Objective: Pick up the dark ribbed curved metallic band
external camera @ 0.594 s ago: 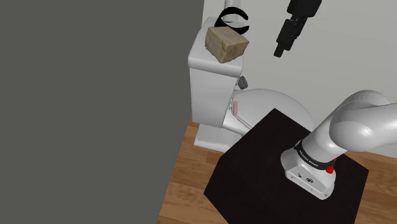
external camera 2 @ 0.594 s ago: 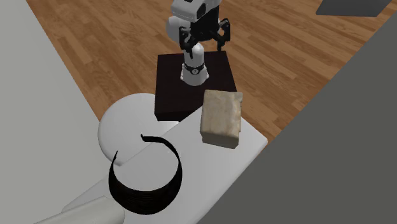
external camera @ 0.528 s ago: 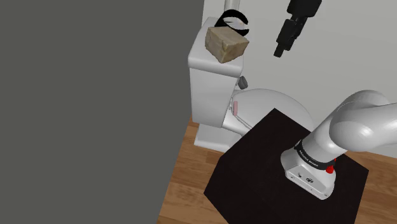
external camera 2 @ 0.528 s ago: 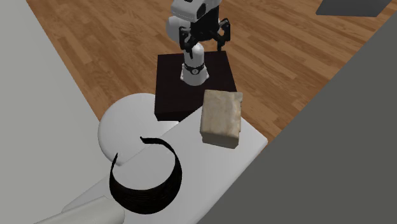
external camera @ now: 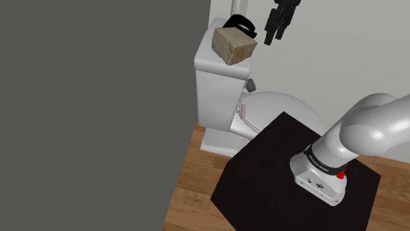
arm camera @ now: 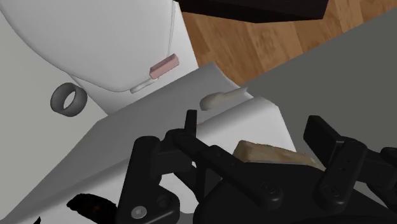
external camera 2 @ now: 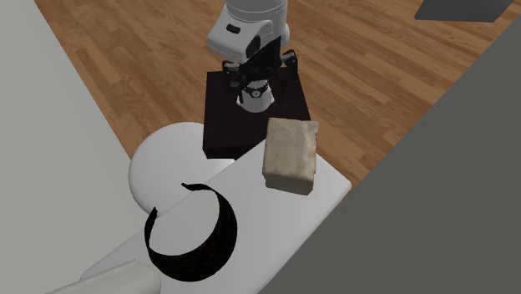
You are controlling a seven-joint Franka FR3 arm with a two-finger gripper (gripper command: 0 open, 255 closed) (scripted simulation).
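Room: bathroom corner, we take it, with a wooden floor (external camera 2: 150,58) and a plain grey wall (external camera: 98,98).
Toilet (external camera: 279,108): white, lid down, just beyond the black stand (external camera: 276,170).
Tank lid (external camera 2: 330,190): carries a tan block (external camera 2: 290,154) and the band.
Band (external camera 2: 224,238): black open C lying flat on the tank lid, near the block but apart from it.
Gripper (external camera: 273,36): hangs above the tank beside the band, jaws spread, grasping nothing.
Handling: we judge it light, stiff and springy, and likely to slide on the smooth lid; we would pinch across its thick middle arc.
Writing: none we can read; the marking on the arm's base is too small.
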